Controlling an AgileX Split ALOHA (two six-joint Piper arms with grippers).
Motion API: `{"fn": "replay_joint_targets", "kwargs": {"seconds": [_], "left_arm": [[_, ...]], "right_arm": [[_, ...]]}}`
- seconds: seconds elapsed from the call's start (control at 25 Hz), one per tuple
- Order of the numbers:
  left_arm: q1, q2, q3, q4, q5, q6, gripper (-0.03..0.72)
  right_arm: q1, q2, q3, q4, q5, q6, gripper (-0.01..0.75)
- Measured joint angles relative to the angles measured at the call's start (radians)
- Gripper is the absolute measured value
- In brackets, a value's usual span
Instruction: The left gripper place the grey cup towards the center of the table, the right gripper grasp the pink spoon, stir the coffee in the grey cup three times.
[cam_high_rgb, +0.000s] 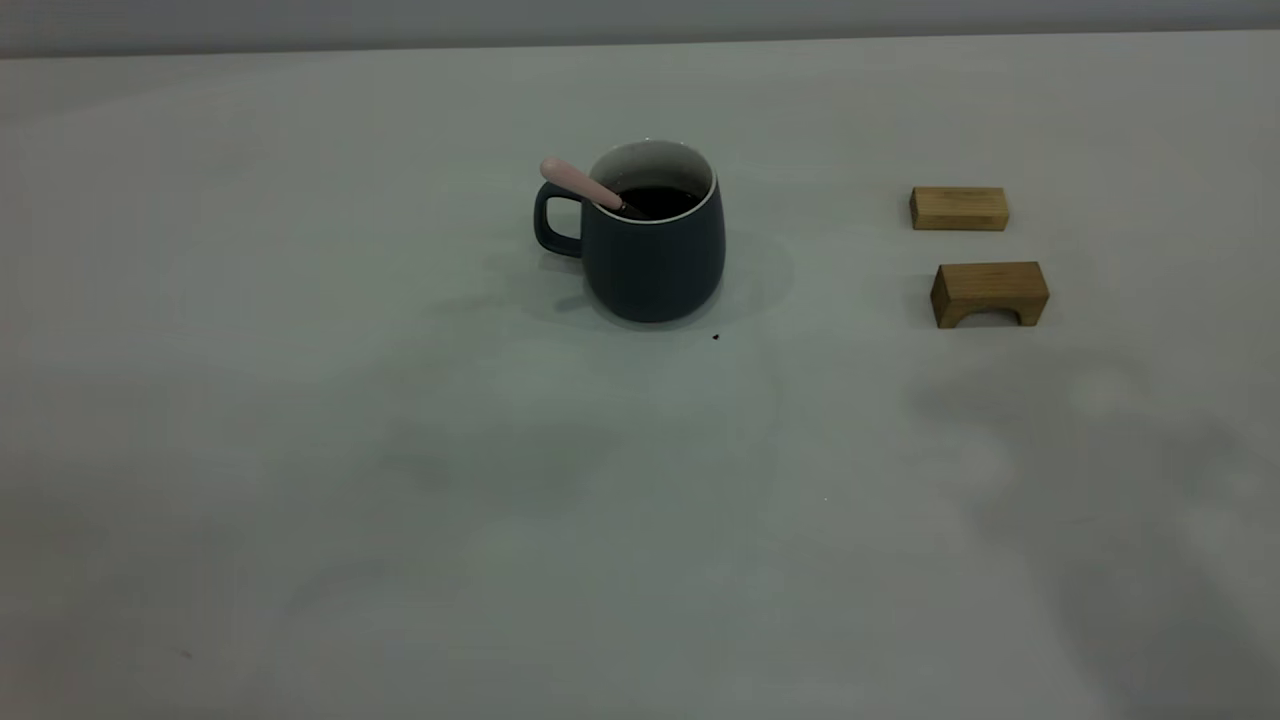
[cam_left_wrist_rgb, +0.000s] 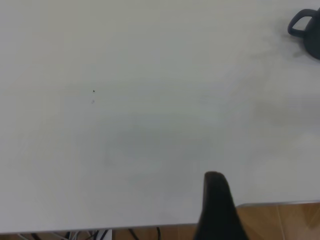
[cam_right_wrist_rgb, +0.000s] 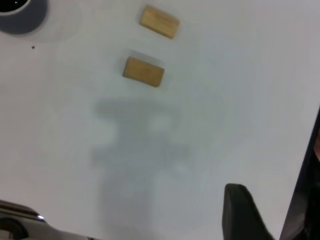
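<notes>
The grey cup (cam_high_rgb: 655, 250) stands upright near the middle of the table (cam_high_rgb: 400, 450), its loop handle pointing left. Dark coffee (cam_high_rgb: 658, 200) fills it. The pink spoon (cam_high_rgb: 578, 183) leans on the rim above the handle, with its metal end down in the coffee. No gripper touches either one, and neither arm shows in the exterior view. My left gripper (cam_left_wrist_rgb: 216, 205) hangs over the table's near edge, far from the cup (cam_left_wrist_rgb: 306, 30). My right gripper (cam_right_wrist_rgb: 241, 212) is over bare table near the right edge, and the cup (cam_right_wrist_rgb: 22, 12) is far off.
Two brown wooden blocks lie to the right of the cup: a flat one (cam_high_rgb: 959, 208) and an arched one (cam_high_rgb: 989, 293). A tiny dark speck (cam_high_rgb: 715, 337) sits just in front of the cup. The right arm's shadow (cam_right_wrist_rgb: 140, 150) falls on the table.
</notes>
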Motion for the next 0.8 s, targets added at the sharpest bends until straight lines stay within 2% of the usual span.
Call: {"fn": "replay_joint_targets", "kwargs": {"seconds": [0.24, 0.36, 0.6, 0.68, 0.8], "left_arm": [[0.000, 0.000, 0.000, 0.000, 0.000, 0.000, 0.568], [0.000, 0.000, 0.000, 0.000, 0.000, 0.000, 0.568], [0.000, 0.000, 0.000, 0.000, 0.000, 0.000, 0.568], [0.000, 0.000, 0.000, 0.000, 0.000, 0.000, 0.568], [0.000, 0.000, 0.000, 0.000, 0.000, 0.000, 0.568]], "right_arm": [[-0.010, -0.389, 0.120, 0.011, 0.000, 0.008, 0.311], [-0.087, -0.577, 0.174, 0.023, 0.000, 0.012, 0.298], [-0.288, -0.928, 0.332, 0.028, 0.000, 0.034, 0.275], [-0.321, -1.030, 0.403, 0.059, 0.000, 0.038, 0.266], [-0.333, -1.141, 0.513, 0.116, 0.000, 0.037, 0.250]]}}
